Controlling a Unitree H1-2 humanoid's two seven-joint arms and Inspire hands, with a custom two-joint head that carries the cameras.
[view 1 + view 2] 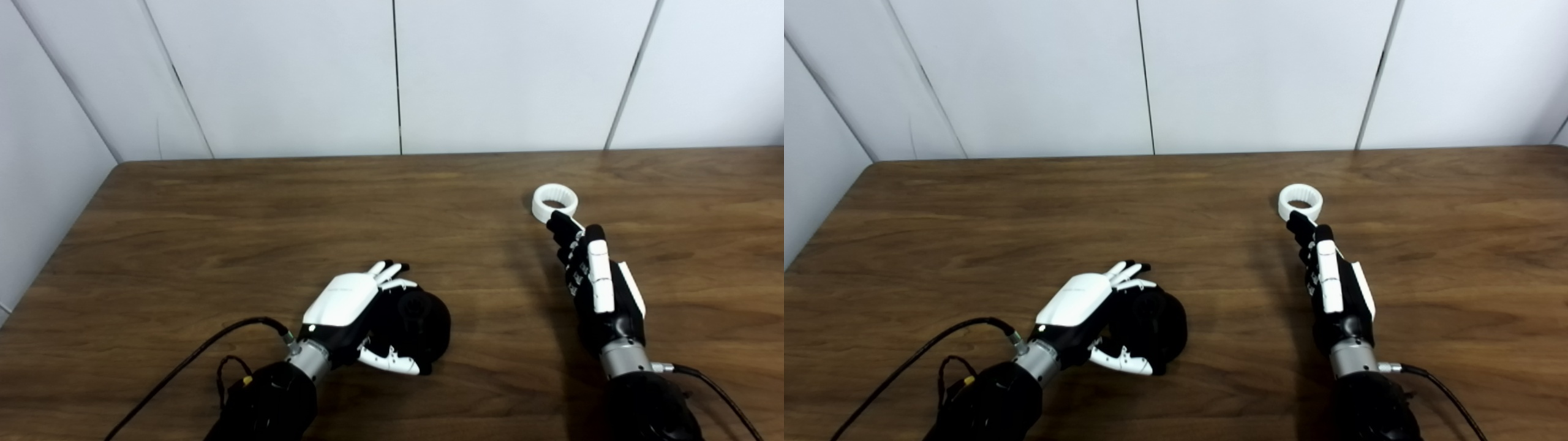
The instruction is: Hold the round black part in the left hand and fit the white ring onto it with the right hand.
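The round black part [424,323] rests on the wooden table [245,220] at the front centre. My left hand [358,309] is wrapped around it, fingers against its far side and thumb against its near edge. It also shows in the right eye view [1157,324]. The white ring [555,203] lies flat on the table to the right, farther back. My right hand [591,278] is stretched toward it, open, with its fingertips [558,222] well above the table, short of the ring. The ring is not gripped.
White panel walls stand behind the table and along its left side. Black cables [202,349] trail from both wrists over the table's front edge.
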